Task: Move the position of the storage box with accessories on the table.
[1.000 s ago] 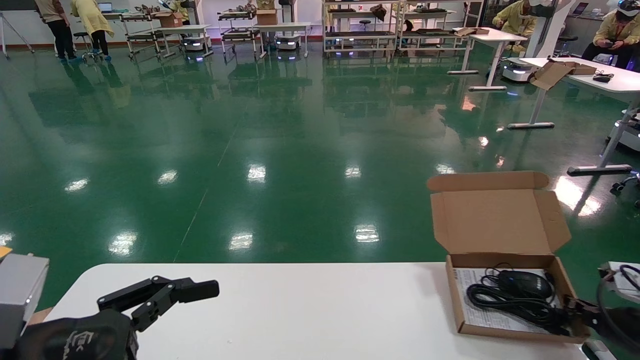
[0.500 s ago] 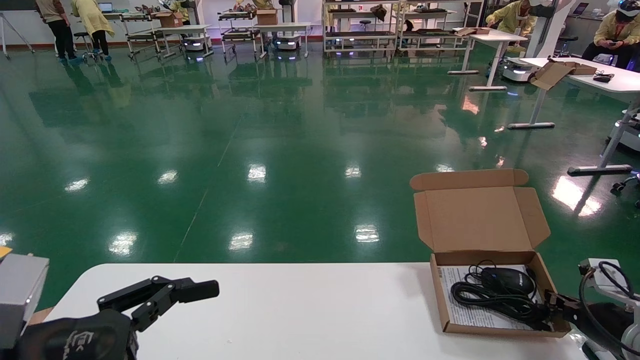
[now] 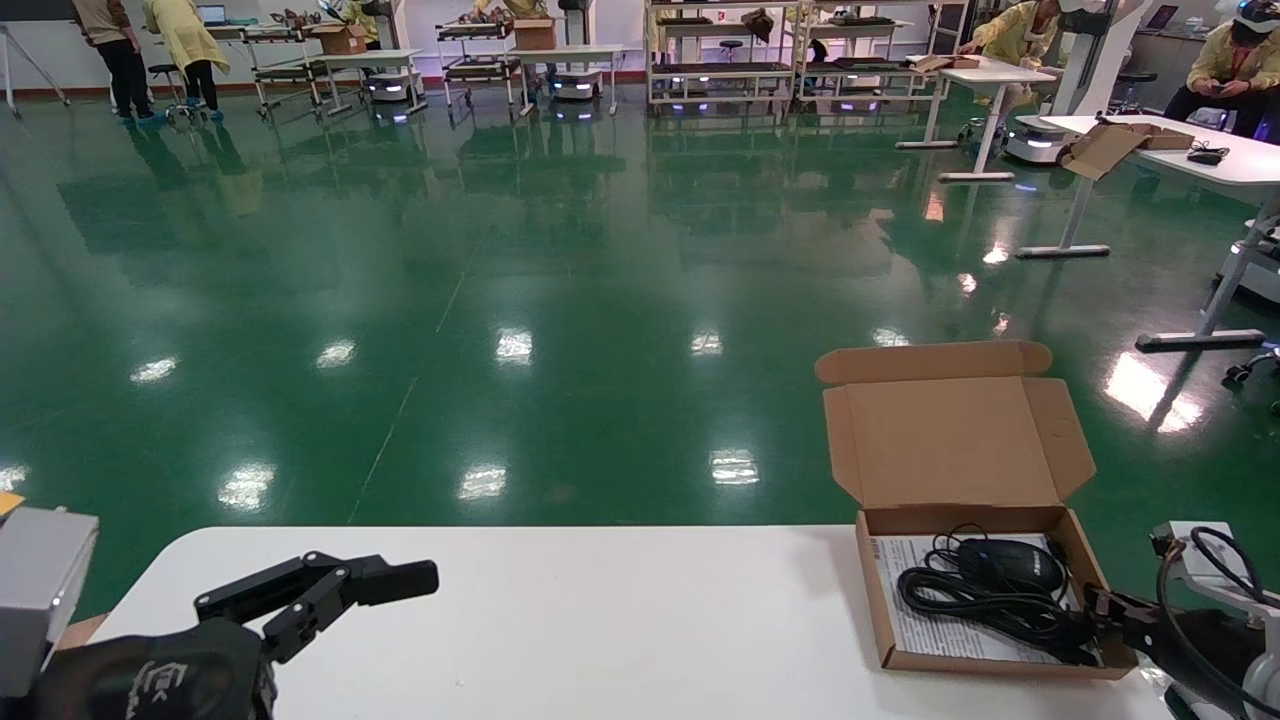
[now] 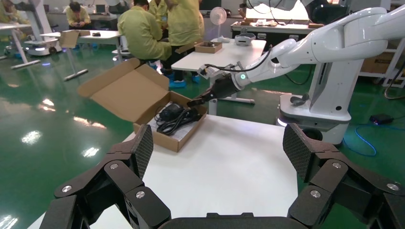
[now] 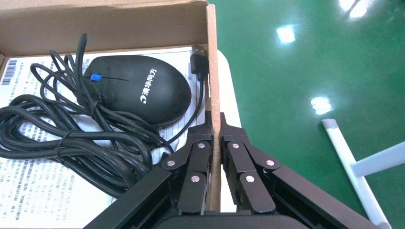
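Note:
The brown cardboard storage box [image 3: 890,600] stands on the right end of the white table [image 3: 620,620] with its flap lid raised. Inside lie a black mouse [image 3: 1010,565], its coiled cable and a white printed sheet [image 3: 920,625]. My right gripper [image 3: 1100,607] is shut on the box's right side wall. The right wrist view shows the box wall [image 5: 213,95] pinched between the fingers [image 5: 200,143], next to the mouse [image 5: 138,88]. My left gripper [image 3: 385,582] is open and empty over the table's left end. The box [image 4: 169,138] lies far ahead of it in the left wrist view.
The table's far edge drops to a green floor [image 3: 560,300]. Other white tables [image 3: 1180,150], racks and people stand far off. The white tabletop stretches between my left gripper and the box.
My right gripper has dragged the box leftward along the table, most of it in the first half second. The left arm has not moved.

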Controlling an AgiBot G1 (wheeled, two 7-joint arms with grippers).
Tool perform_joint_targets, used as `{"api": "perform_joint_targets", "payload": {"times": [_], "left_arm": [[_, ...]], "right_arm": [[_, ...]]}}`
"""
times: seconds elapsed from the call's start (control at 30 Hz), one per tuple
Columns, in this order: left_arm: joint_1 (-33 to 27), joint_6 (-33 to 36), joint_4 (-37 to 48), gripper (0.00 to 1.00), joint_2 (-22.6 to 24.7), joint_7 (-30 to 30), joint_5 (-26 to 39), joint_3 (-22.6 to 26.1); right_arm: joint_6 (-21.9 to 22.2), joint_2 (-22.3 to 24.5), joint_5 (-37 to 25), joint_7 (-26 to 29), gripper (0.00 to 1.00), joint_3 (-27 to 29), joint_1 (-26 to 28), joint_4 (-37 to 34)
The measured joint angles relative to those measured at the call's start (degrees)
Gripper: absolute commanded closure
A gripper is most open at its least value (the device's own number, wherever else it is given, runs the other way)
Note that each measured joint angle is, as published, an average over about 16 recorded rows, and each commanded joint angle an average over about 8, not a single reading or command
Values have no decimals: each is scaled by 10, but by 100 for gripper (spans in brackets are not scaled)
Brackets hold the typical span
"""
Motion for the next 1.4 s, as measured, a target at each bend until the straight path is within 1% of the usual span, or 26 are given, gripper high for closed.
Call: {"api": "perform_joint_targets", "payload": {"times": [0.1, 0.27, 0.33, 0.37, 0.57, 0.63, 1.1, 1.4], "left_arm": [[0, 0, 0, 0, 0, 0, 0, 0], [0, 0, 0, 0, 0, 0, 0, 0], [0, 0, 0, 0, 0, 0, 0, 0], [0, 0, 0, 0, 0, 0, 0, 0], [0, 0, 0, 0, 0, 0, 0, 0], [0, 0, 0, 0, 0, 0, 0, 0], [0, 0, 0, 0, 0, 0, 0, 0], [0, 0, 0, 0, 0, 0, 0, 0]], "right_arm": [[-2, 2, 1, -4, 68, 1, 0, -1], [-7, 7, 2, -11, 58, 2, 1, -1], [-10, 9, 2, -14, 52, 2, 2, -2], [-11, 10, 3, -15, 48, 2, 3, -2], [-25, 16, 4, -23, 8, 3, 5, 0], [-31, 19, 4, -26, 0, 3, 5, 1], [-96, 34, 10, -49, 0, 8, 7, 7], [-103, 39, 15, -64, 0, 11, 13, 0]]}}
